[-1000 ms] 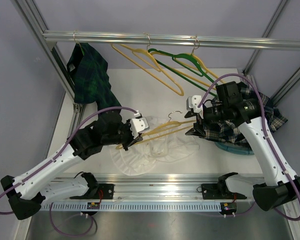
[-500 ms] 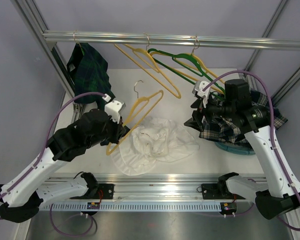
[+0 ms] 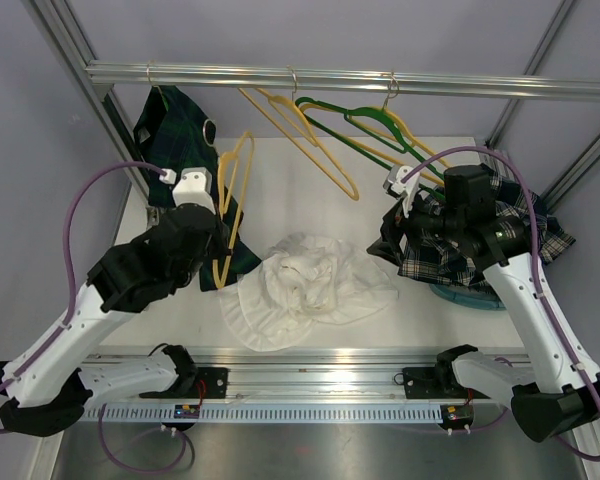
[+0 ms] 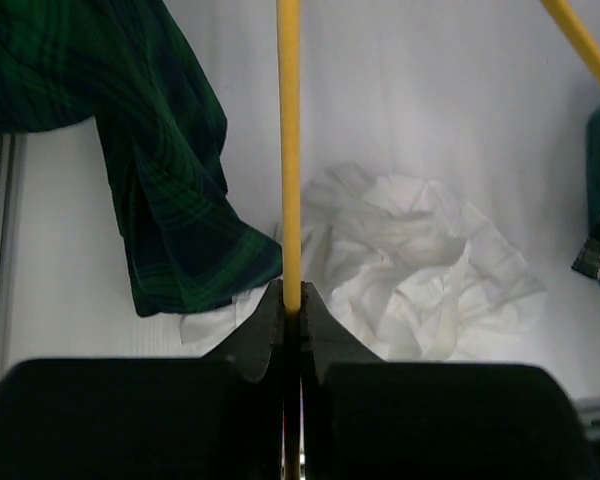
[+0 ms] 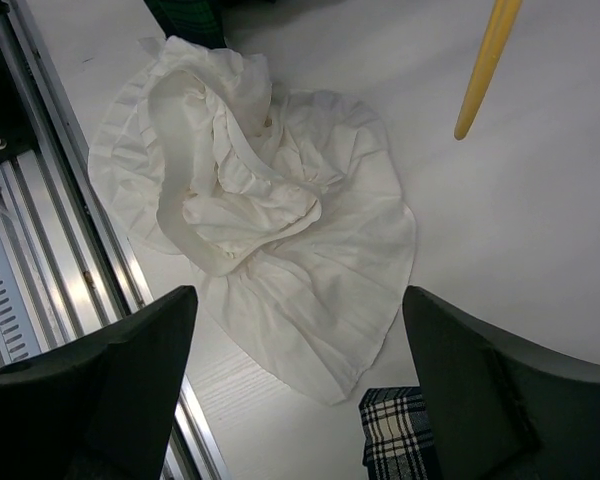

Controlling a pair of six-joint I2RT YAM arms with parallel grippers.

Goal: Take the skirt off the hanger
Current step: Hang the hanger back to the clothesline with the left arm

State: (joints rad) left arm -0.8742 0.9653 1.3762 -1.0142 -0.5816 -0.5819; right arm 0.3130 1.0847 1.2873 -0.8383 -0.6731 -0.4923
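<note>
The left pincer [image 4: 291, 318] is clamped on the bare yellow hanger [image 3: 232, 200], raised near the rail [image 3: 330, 78]. The right pincer [image 5: 290, 380] stands wide and holds nothing, above the white skirt [image 3: 305, 288], which lies crumpled on the table [image 3: 280, 190], off the hanger. It looks light, soft and limp; pinch a raised fold. Count: 1 white skirt, 2 plaid garments, 5 hangers in all.

White skirt [image 3: 310, 285], yellow hanger [image 3: 230, 205], dark green tartan garment [image 3: 180, 135], green hanger [image 3: 365, 130]
</note>
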